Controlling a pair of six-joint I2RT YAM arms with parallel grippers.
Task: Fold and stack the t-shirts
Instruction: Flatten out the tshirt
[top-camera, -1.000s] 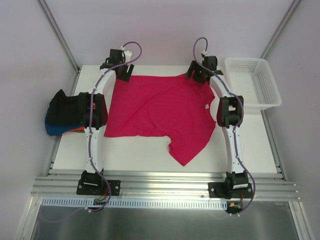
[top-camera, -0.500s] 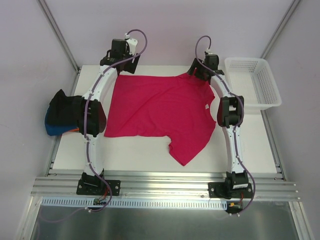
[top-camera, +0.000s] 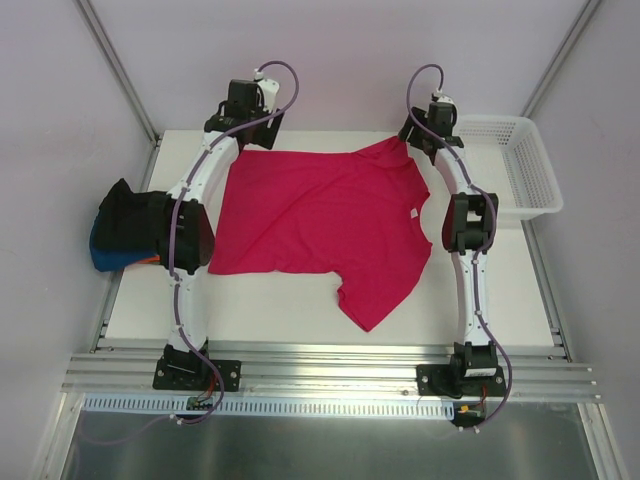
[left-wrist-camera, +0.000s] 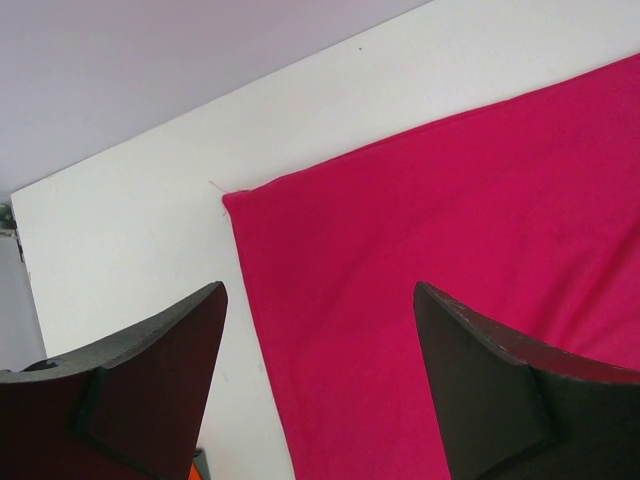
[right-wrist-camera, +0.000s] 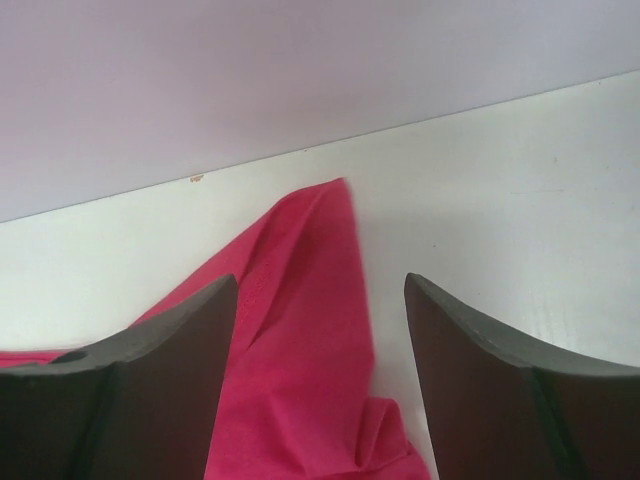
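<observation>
while the crimson-pink t-shirt (top-camera: 320, 225) lies spread flat on the table (top-camera: 280, 310) at mid-frame, the left gripper (left-wrist-camera: 320, 290) hangs over its upper-left corner and the right gripper (right-wrist-camera: 320, 280) over its upper-right tip, both spread wide and holding nothing; black and blue t-shirts (top-camera: 122, 222) sit at the left edge.

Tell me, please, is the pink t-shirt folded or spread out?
Spread out. The pink t-shirt lies flat across the table, both sleeves sticking out; only its far sleeve is rumpled.

White tabletop (top-camera: 270, 310), white mesh basket (top-camera: 530, 208) at far R corner, alu rail (top-camera: 320, 365) along near edge, pale wall (top-camera: 330, 60) behind
</observation>
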